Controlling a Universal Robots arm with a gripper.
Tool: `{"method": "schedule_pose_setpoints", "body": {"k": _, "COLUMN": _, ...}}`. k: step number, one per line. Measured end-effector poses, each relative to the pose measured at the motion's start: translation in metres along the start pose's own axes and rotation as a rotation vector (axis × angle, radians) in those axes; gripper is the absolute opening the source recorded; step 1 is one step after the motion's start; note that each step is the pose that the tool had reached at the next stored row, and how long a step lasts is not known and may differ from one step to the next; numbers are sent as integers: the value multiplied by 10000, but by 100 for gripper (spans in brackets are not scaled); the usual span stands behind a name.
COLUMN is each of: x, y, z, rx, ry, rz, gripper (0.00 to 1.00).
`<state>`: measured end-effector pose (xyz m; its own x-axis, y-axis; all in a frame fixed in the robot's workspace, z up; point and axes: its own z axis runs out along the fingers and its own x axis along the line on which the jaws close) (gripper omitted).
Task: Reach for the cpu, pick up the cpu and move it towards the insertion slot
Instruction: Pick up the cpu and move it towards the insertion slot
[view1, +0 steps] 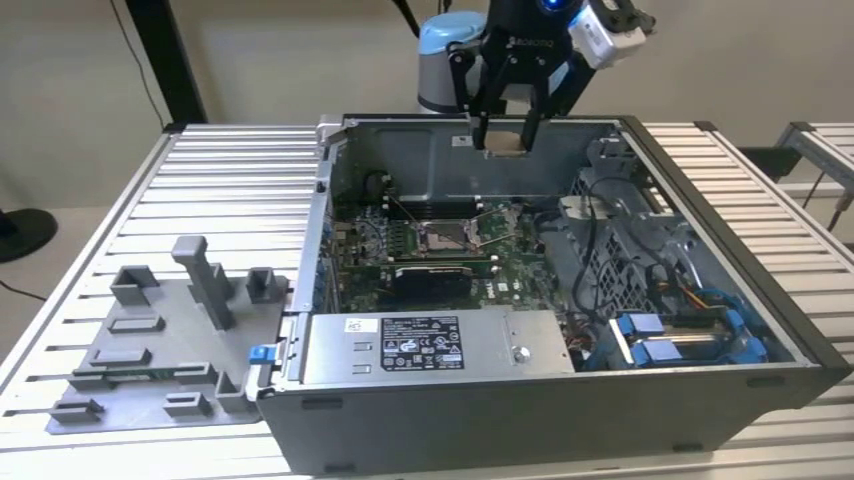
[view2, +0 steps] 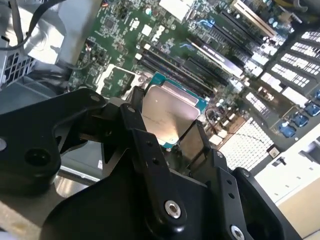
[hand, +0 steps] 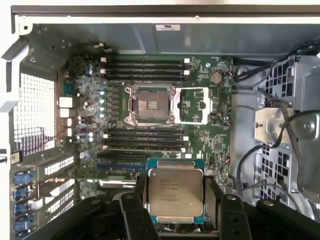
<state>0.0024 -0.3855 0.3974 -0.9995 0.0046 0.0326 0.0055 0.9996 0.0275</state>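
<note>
— Where's the cpu (hand: 175, 191)?
— Clamped flat between the gripper (hand: 175, 197) fingers, metal top facing the wrist, square, so no long axis.
— The arm?
— Hanging straight down above the case's (view1: 694, 330) back wall. The slot (hand: 150, 104) lies open mid-board, well apart.

Open computer case (view1: 694, 300) sits centre-right of the exterior view, tray (view1: 147, 350) at lower left beside it. Insertion slot (view1: 445, 235) lies mid-frame inside the case on the circuit board (view1: 514, 255). Gripper (view1: 505, 140) at upper centre holds the cpu (view1: 505, 141) above the case's far wall.
</note>
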Motion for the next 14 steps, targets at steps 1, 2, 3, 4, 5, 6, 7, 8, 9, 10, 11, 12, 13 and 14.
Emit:
{"method": "schedule_pose_setpoints", "body": {"k": 1, "x": 8, "y": 36, "z": 2, "rx": 0, "ry": 0, "rz": 0, "gripper": 0}}
{"method": "schedule_pose_setpoints", "body": {"k": 2, "x": 15, "y": 68, "z": 4, "rx": 0, "ry": 0, "rz": -1, "gripper": 0}}
{"method": "schedule_pose_setpoints", "body": {"k": 3, "x": 25, "y": 103, "z": 6, "rx": 0, "ry": -1, "rz": -1, "gripper": 0}}
{"method": "schedule_pose_setpoints", "body": {"k": 4, "x": 38, "y": 135, "z": 9, "rx": -1, "ry": -2, "rz": -1, "gripper": 0}}
{"method": "schedule_pose_setpoints", "body": {"k": 5, "x": 51, "y": 165, "z": 12, "rx": 0, "ry": -4, "rz": -1, "gripper": 0}}
{"method": "schedule_pose_setpoints", "body": {"k": 6, "x": 62, "y": 193, "z": 16, "rx": 0, "ry": -8, "rz": -1, "gripper": 0}}
{"method": "schedule_pose_setpoints", "body": {"k": 7, "x": 71, "y": 224, "z": 21, "rx": -1, "ry": -10, "rz": -2, "gripper": 0}}
{"method": "schedule_pose_setpoints", "body": {"k": 8, "x": 77, "y": 253, "z": 25, "rx": 0, "ry": -12, "rz": -1, "gripper": 0}}
{"method": "schedule_pose_setpoints", "body": {"k": 9, "x": 81, "y": 282, "z": 30, "rx": 0, "ry": -13, "rz": -1, "gripper": 0}}
{"method": "schedule_pose_setpoints", "body": {"k": 10, "x": 82, "y": 312, "z": 36, "rx": 1, "ry": -13, "rz": 1, "gripper": 0}}
{"method": "schedule_pose_setpoints", "body": {"k": 11, "x": 83, "y": 343, "z": 42, "rx": 0, "ry": -15, "rz": 0, "gripper": 0}}
{"method": "schedule_pose_setpoints", "body": {"k": 12, "x": 83, "y": 378, "z": 49, "rx": -1, "ry": -16, "rz": 0, "gripper": 0}}
{"method": "schedule_pose_setpoints", "body": {"k": 13, "x": 83, "y": 411, "z": 56, "rx": -1, "ry": -16, "rz": 0, "gripper": 0}}
{"method": "schedule_pose_setpoints", "body": {"k": 14, "x": 83, "y": 444, "z": 62, "rx": -1, "ry": -17, "rz": 0, "gripper": 0}}
